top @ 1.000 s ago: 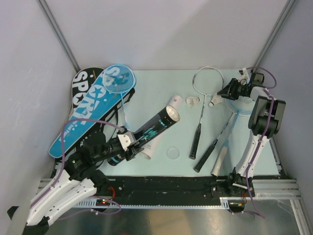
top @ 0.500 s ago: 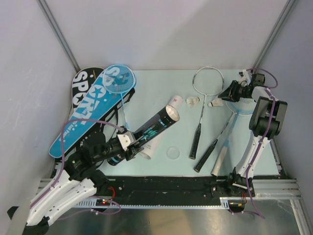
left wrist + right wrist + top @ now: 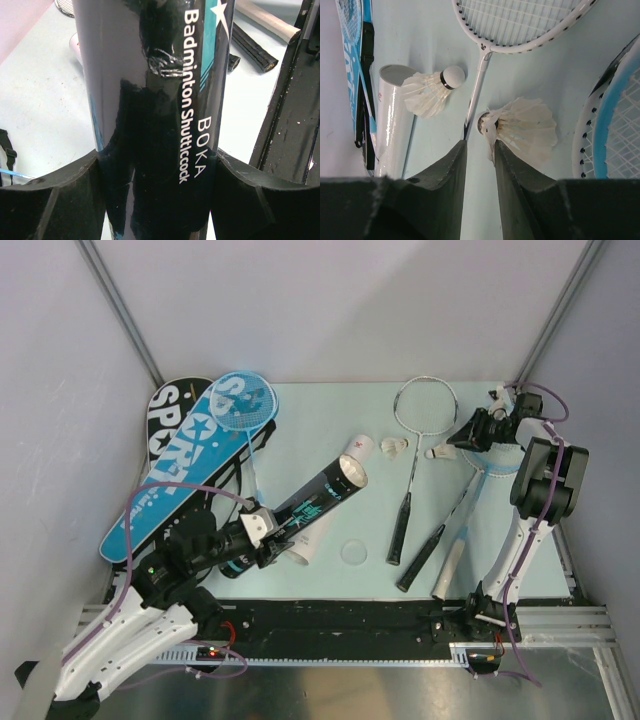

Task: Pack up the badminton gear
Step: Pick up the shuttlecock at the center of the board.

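Note:
My left gripper (image 3: 262, 535) is shut on the black teal-printed tube (image 3: 320, 502) and holds it tilted, open end up to the right; the tube (image 3: 150, 75) fills the left wrist view between my fingers. A white tube (image 3: 335, 490) lies under it. My right gripper (image 3: 456, 440) is narrowly open, nothing between the jaws (image 3: 479, 142). One white shuttlecock (image 3: 525, 127) lies against the outside of the right fingertip; it also shows in the top view (image 3: 438, 451). A second shuttlecock (image 3: 397, 446) lies beside the silver racket (image 3: 425, 405).
A blue racket (image 3: 243, 400) lies on the blue (image 3: 170, 480) and black (image 3: 165, 405) SPORT covers at the left. Another blue-framed racket (image 3: 488, 462) and a black-handled racket (image 3: 435, 540) lie at the right. A clear round lid (image 3: 353, 551) lies near the front.
My right gripper has moved a little to the front, still at the shuttlecock, which stays on the table. The left arm and the black tube have not moved.

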